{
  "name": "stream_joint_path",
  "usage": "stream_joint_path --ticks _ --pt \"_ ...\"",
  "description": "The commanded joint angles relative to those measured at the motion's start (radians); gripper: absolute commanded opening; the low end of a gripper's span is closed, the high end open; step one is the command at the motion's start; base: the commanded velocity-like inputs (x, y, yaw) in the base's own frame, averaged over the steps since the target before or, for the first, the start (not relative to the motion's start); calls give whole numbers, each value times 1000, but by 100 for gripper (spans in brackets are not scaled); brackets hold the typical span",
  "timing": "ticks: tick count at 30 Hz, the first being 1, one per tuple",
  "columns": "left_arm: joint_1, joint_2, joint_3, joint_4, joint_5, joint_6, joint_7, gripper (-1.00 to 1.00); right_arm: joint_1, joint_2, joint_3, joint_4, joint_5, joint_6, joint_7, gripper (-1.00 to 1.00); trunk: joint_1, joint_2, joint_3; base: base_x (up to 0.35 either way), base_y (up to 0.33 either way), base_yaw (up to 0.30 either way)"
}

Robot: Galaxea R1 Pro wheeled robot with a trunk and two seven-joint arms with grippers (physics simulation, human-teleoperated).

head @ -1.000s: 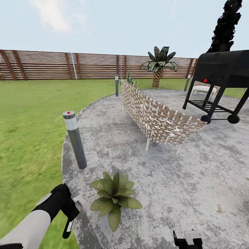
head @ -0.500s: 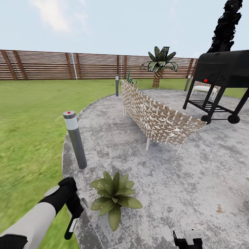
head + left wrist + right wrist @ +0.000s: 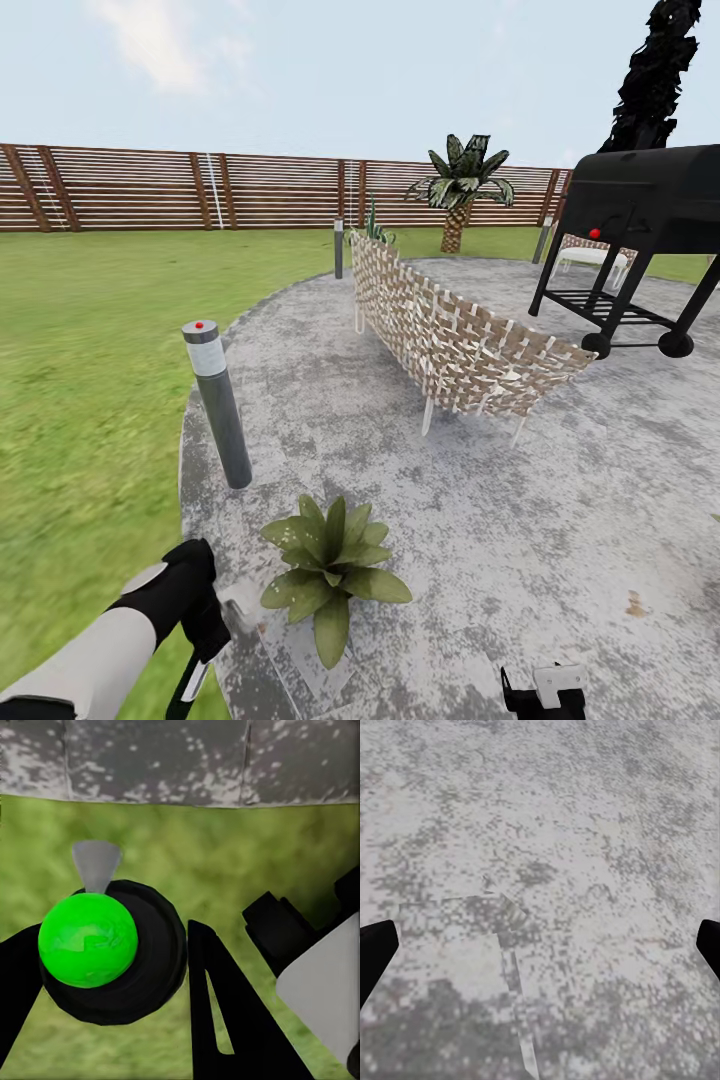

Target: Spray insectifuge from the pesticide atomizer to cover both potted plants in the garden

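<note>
Atomizer (image 3: 192, 684) hangs near-vertical in left gripper (image 3: 205, 640), beside potted plant (image 3: 331, 575).

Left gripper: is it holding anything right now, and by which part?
Yes. The left gripper holds the slim black atomizer bottle, its black fingers on either side of the round body. The right gripper holds nothing.

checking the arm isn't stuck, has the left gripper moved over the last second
Yes. In the head view the left gripper with the pesticide atomizer has sunk lower and drifted slightly toward the potted plant, while the bollard lamp stays put.
</note>
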Motion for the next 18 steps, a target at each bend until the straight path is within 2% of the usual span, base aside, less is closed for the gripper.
stream_joint_path --ticks 1,5,7,13,18 --pt "0 0 1 -3 3 8 -4 -100 -1 0 -4 2 11 -3 -8 100 0 0 -1 0 0 0" --pt "-4 2 38 -7 10 8 5 -100 -1 0 -4 0 9 -4 -9 100 0 0 -1 0 0 0" --pt "-12 2 70 -7 9 8 10 -100 -1 0 -4 1 9 -4 -9 100 0 0 -1 0 0 27" --pt "-20 -6 81 -7 10 9 11 -100 -1 0 -4 2 9 -3 -9 100 0 0 -1 0 0 212" --pt "-11 0 87 -6 10 7 11 -100 -1 0 -3 2 11 -3 -9 100 0 0 -1 0 0 275"
